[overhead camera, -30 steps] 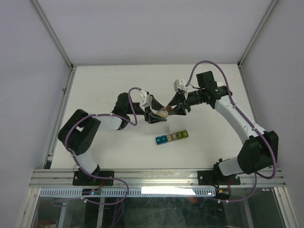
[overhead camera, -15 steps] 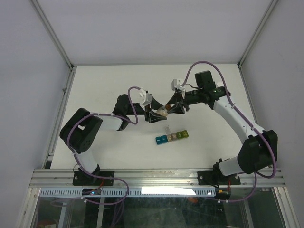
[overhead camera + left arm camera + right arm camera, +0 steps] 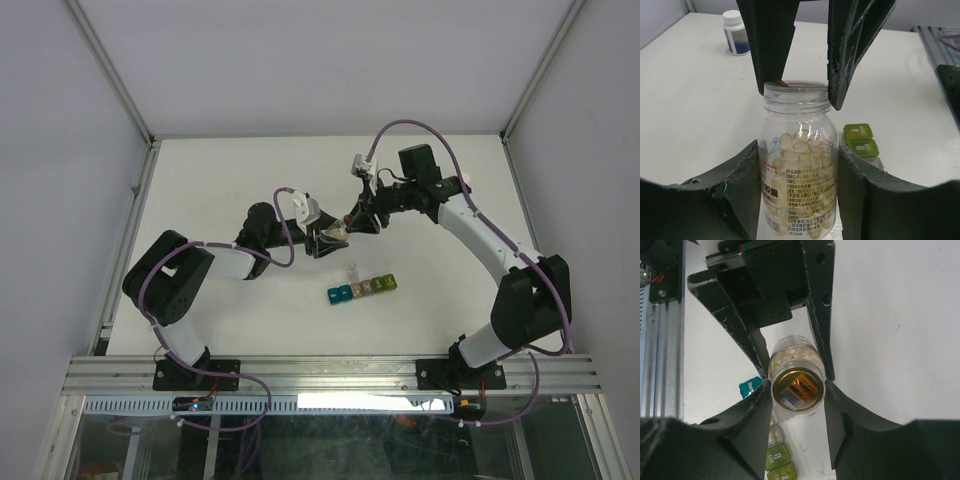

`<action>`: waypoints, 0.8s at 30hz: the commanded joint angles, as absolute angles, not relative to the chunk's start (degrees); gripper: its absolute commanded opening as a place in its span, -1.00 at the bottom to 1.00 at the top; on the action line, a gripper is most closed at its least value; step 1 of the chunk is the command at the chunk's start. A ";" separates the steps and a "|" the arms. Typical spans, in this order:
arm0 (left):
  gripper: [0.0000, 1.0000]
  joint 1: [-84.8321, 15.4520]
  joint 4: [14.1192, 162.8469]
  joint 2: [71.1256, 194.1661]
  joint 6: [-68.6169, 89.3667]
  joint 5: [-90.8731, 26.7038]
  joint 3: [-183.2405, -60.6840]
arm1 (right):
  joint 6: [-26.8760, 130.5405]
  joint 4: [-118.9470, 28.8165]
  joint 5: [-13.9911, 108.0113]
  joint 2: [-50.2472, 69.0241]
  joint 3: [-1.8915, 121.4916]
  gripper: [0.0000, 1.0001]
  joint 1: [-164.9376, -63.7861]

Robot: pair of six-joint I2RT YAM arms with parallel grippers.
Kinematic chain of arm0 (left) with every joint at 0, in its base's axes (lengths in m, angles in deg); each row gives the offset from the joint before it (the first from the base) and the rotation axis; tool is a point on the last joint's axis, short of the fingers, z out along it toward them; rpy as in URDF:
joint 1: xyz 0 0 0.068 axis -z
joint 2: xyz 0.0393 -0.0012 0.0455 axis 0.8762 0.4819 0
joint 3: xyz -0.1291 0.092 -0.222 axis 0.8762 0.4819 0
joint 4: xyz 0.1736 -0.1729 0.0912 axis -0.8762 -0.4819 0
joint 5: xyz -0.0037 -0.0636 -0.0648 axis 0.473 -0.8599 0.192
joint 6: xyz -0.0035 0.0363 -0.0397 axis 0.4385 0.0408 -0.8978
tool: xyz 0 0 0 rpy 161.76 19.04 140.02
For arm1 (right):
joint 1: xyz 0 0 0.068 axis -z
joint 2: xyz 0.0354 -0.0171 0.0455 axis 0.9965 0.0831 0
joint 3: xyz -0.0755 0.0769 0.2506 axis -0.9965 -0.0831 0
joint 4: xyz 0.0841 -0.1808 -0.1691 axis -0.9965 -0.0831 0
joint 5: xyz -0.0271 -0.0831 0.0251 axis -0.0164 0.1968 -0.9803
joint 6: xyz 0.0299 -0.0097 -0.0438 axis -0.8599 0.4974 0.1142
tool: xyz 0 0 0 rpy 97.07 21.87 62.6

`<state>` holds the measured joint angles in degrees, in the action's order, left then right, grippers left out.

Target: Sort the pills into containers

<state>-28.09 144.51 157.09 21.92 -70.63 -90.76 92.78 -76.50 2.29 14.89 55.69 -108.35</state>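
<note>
Left claw: I am clamping the body of a clear, labelled bottle between both fingers. The pills are showing through its wall as pale cream ovals, piled up to about the shoulder.

Right claw: I am gripping the same bottle at its top from the opposite side, a finger pressing each side of the rim.

The containers are lying on the desk just below the bottle in the top view, with the teal end at left and the green end at right. One cell beside the teal one is showing pale pieces.

The strip is sitting well apart from every desk edge. The metal rail is running along the bottom of the frame, and broad white desk surface is showing toward the top. A white-capped bottle is standing at the upper left of my left wrist view.
</note>
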 commanded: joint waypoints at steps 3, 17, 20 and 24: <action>-1.00 -25.67 143.81 152.00 30.21 -61.63 -93.38 | 80.90 -78.01 11.03 18.30 59.30 -0.83 -109.83; -1.00 -25.51 139.77 152.43 31.01 -57.39 -94.64 | 74.78 -79.16 16.76 20.42 63.19 -0.04 -113.66; -1.00 -25.51 139.46 152.42 31.44 -57.33 -94.61 | 76.02 -81.54 13.61 20.59 67.32 0.15 -112.07; -1.00 -25.57 139.33 152.25 31.86 -57.63 -94.38 | 78.57 -84.75 10.42 19.58 70.15 0.36 -110.12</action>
